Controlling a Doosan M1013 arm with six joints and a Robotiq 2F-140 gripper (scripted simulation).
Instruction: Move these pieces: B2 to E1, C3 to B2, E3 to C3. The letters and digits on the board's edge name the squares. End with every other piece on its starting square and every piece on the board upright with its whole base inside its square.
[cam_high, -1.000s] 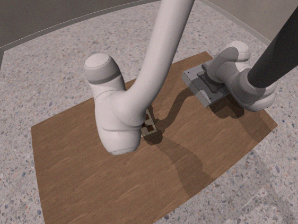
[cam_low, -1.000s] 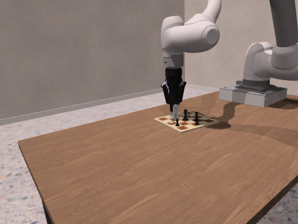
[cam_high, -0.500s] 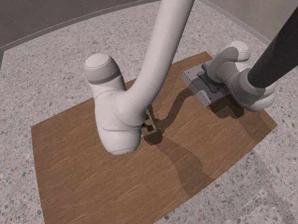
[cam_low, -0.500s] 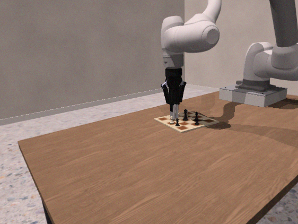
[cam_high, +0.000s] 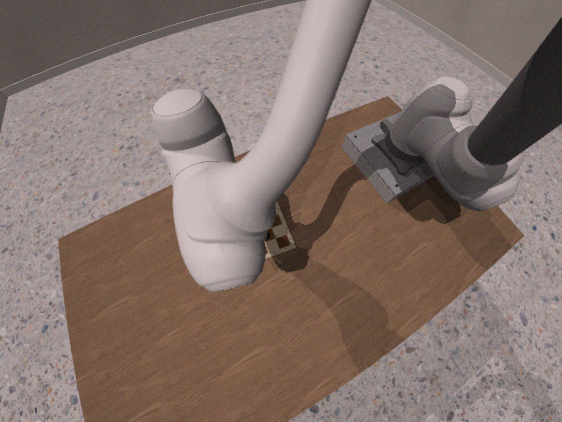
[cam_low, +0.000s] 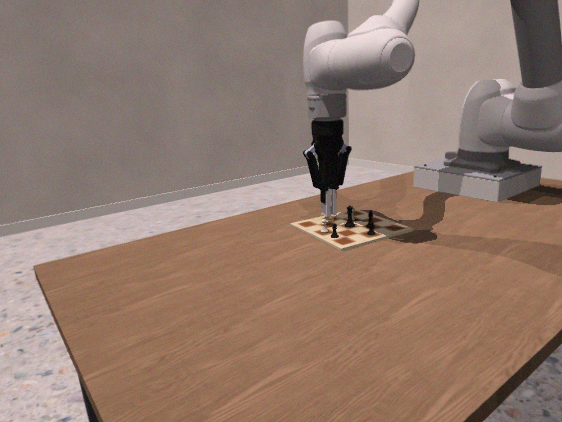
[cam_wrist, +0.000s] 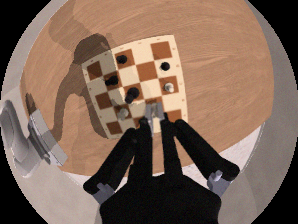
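Note:
The small chessboard (cam_low: 351, 228) lies on the wooden table; it also shows in the wrist view (cam_wrist: 136, 86). In the top view the arm hides all but a corner of the board (cam_high: 280, 236). My gripper (cam_low: 328, 212) points straight down over the board's left part and is shut on a pale piece (cam_wrist: 153, 108), which it holds at the fingertips just above the board. Another pale piece (cam_low: 324, 228) stands on the board below and beside the fingers. Three black pieces (cam_low: 350, 216) (cam_low: 370, 222) (cam_low: 334, 231) stand upright in the exterior view. I cannot read the square labels.
The robot's grey base block (cam_low: 476, 180) sits on the table at the far right, behind the board. The arm's elbow (cam_high: 215, 200) hangs over the board in the top view. The table edge runs along the left and front.

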